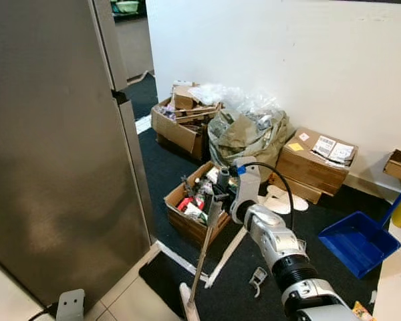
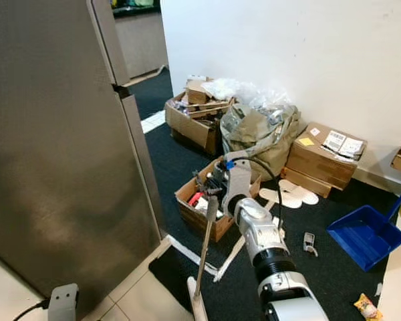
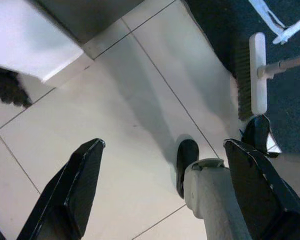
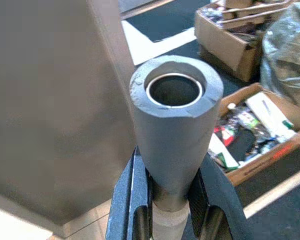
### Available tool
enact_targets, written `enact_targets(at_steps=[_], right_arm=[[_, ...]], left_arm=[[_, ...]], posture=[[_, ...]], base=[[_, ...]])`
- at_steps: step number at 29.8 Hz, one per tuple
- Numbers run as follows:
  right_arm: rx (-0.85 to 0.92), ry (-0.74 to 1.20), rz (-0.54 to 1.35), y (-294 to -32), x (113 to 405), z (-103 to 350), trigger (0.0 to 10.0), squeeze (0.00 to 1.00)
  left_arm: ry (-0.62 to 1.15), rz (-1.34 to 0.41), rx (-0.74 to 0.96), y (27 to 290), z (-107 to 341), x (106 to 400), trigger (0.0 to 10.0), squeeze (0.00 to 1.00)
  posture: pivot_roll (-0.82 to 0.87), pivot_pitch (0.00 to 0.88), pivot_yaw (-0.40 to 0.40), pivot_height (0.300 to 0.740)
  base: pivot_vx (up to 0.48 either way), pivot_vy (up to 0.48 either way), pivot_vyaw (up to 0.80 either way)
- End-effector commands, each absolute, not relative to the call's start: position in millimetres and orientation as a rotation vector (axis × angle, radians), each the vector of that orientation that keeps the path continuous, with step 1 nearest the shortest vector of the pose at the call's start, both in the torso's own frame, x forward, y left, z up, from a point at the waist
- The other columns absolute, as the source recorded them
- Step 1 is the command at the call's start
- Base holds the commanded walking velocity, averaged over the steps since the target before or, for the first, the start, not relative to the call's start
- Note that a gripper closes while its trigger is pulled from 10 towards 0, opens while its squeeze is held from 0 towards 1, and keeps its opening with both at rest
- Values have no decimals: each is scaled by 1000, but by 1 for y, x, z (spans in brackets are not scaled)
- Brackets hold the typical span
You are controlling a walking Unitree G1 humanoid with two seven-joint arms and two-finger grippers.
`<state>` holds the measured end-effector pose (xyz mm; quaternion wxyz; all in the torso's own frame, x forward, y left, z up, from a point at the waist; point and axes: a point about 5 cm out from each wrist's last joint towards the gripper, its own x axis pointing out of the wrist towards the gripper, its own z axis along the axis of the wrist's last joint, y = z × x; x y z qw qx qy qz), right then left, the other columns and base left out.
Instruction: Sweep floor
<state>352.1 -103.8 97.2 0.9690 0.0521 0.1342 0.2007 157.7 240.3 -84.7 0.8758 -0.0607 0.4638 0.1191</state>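
Dark carpet ahead; right fingers [image 4: 172, 212] clamp broom handle [image 1: 206, 251]; left fingers [image 3: 75, 190] wide.

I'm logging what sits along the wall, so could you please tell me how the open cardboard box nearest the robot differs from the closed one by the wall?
The open cardboard box has its flaps up and is packed with mixed clutter; the closed cardboard box is shut, with labels and a yellow note on top. The open one stands apart on the dark carpet; the closed one rests on a flatter box. Both are brown.

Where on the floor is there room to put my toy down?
Free: dark carpet between the open box and blue dustpan, and pale tiles beside the broom head. Crowded: boxes and bag along the wall.
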Motion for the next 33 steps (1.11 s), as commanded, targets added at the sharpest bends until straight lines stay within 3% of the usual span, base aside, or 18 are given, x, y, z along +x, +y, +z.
enact_targets(at_steps=[1, 20, 27, 33], right_arm=[[119, 240, 439, -95, 354, 105, 10000, 0], [89, 223, 459, -97, 354, 107, 10000, 0], [91, 206, 442, -98, 355, 110, 10000, 0], [95, 221, 411, -98, 356, 107, 10000, 0]], left_arm=[[974, 247, -123, 240, -85, 157, 10000, 0], [961, 217, -119, 236, -84, 163, 10000, 0], [958, 205, -105, 236, -83, 164, 10000, 0], [966, 165, -55, 236, -82, 165, 10000, 0]], posture=[[-8, 0, 22, 740], [-4, 0, 28, 740], [-4, 0, 30, 740], [-5, 0, 31, 740]], base=[[-315, 0, 0], [-315, 0, 0], [-214, 0, 794], [0, -73, 0]])
